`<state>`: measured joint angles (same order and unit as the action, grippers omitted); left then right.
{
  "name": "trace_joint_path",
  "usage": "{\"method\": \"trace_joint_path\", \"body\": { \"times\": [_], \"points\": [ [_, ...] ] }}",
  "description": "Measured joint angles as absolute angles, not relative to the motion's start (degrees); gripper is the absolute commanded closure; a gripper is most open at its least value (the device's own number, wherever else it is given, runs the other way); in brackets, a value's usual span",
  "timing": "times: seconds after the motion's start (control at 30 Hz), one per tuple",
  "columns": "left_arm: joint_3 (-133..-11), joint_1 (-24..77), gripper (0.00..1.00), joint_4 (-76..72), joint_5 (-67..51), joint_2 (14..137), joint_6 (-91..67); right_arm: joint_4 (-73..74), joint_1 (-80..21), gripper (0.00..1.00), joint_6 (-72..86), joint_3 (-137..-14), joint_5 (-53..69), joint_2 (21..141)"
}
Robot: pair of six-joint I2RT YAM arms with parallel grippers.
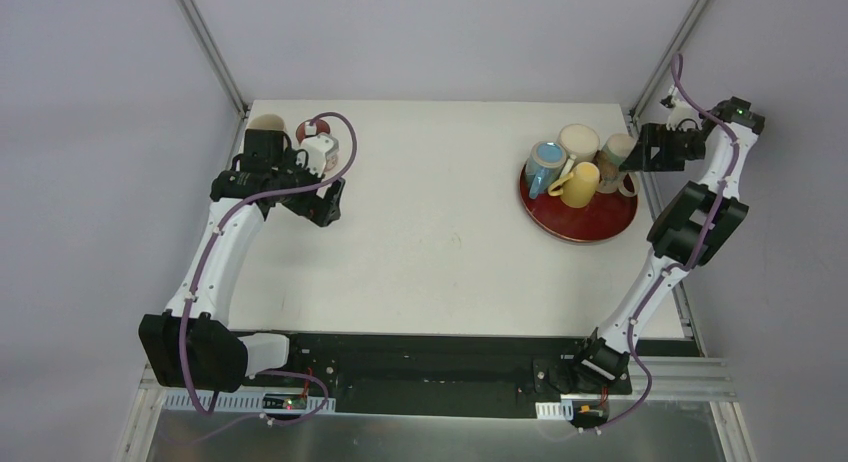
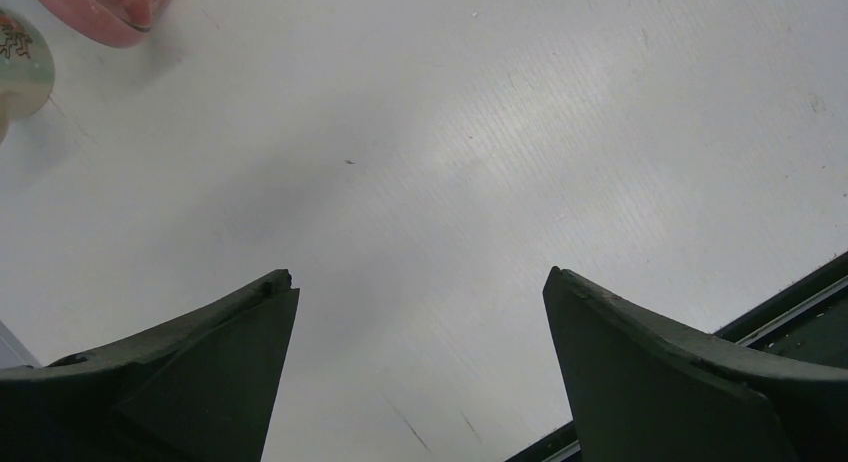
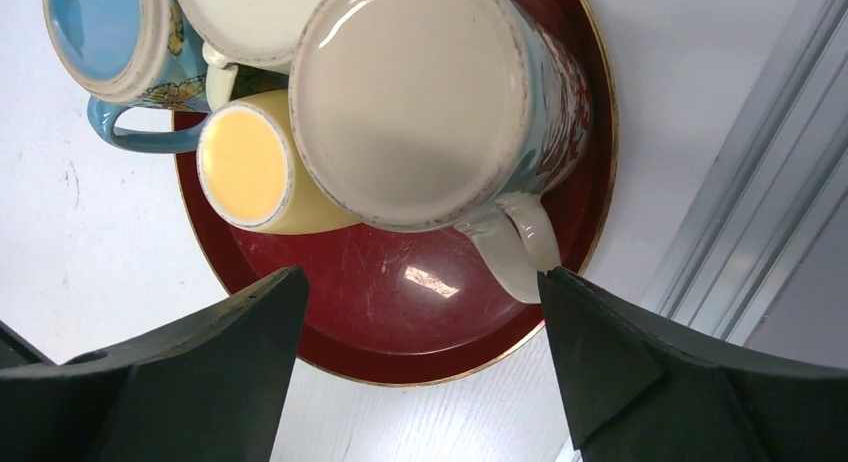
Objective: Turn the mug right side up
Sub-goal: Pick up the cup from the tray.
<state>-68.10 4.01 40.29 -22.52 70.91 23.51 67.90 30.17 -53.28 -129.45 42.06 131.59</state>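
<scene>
**Item 1, right gripper** (image 3: 420, 274). You had it wide open and holding nothing, poised above the red tray (image 3: 420, 332) at the far right of the desk (image 1: 440, 252).

**Item 2, patterned mug** (image 3: 420, 102). This looked like the mug in hand. It stood base-up on the tray, nearest the right gripper and on the tray's right side. Its handle (image 3: 515, 247) pointed toward the gripper's right finger, and its mouth was down on the tray.

**Item 3, neighbours.** A yellow mug (image 3: 245, 162) sat just beside the patterned mug, touching it or nearly so. A blue mug (image 3: 100, 32) and a cream mug (image 3: 250, 12) sat beyond it. All three were base-up too.

**Item 4, left gripper** (image 2: 420, 277). You had it open and empty, over bare desk at the far left and well apart from the tray. A pink-rimmed vessel (image 2: 110, 7) showed at the corner of its wrist view. It played no part in this step.

**Item 5, handling notes (judgement).**
- You needed to come down square over the patterned mug, with the jaws spanning the body across its width, not over the handle.
- One finger had to slip into the narrow gap on the yellow mug's side. Too shallow an angle there risked nudging that mug.
- The glazed wall looked slick, so a grip low on the body was safer than one near the base rim.
- You needed to lift the mug clear of the tray's lip before rolling the wrist.
- The roll had to be a full half turn, and the mug had to be set down flat before release.
</scene>
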Motion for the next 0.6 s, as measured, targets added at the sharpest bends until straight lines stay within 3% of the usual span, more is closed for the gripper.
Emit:
{"method": "trace_joint_path", "body": {
  "times": [0.6],
  "points": [
    [-68.1, 2.5, 0.01, 41.0, -24.1, 70.9, 23.2, 64.7, 28.9, 0.01, -55.5, -131.0, 45.9, 132.2]
  ]
}}
